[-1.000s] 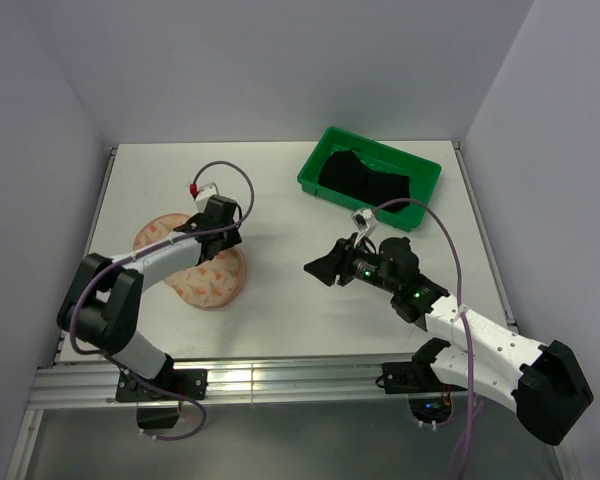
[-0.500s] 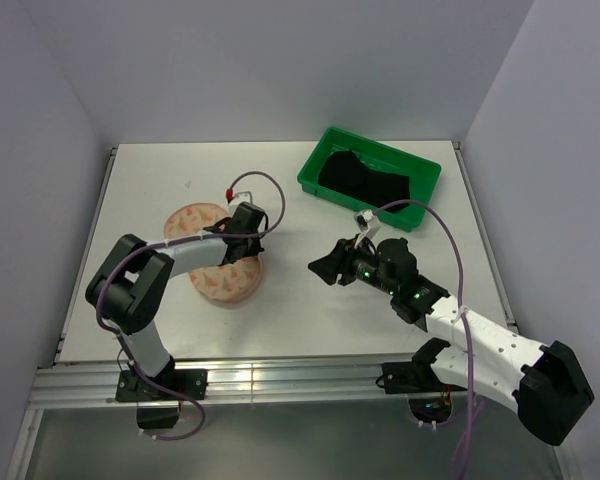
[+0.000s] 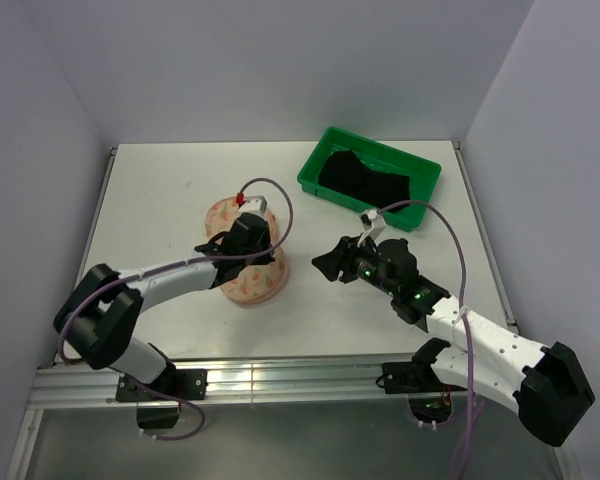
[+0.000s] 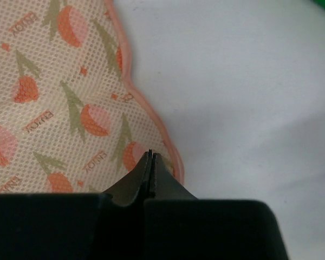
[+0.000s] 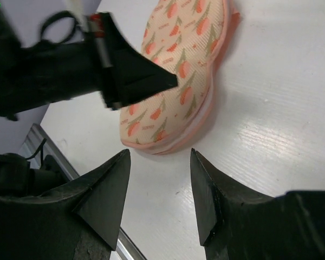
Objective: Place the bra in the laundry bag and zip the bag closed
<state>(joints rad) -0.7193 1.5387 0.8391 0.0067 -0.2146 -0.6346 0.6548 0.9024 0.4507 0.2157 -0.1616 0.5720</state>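
Observation:
The laundry bag (image 3: 255,285) is a peach-pink mesh pouch with orange-and-green marks, lying left of the table's middle. It also shows in the left wrist view (image 4: 54,108) and the right wrist view (image 5: 173,70). My left gripper (image 3: 263,252) (image 4: 151,154) is shut, its tips at the bag's pink rim. My right gripper (image 3: 325,265) (image 5: 160,153) is open and empty, well above the table just right of the bag and pointing at it. The bra (image 3: 365,180) is a black heap inside the green tray (image 3: 380,148).
The green tray stands at the back right of the white table. Grey walls close in the back and both sides. A metal rail runs along the near edge under the arm bases.
My left gripper has swung right toward the table's middle, and the laundry bag has moved right with it and turned. The right gripper has barely moved.

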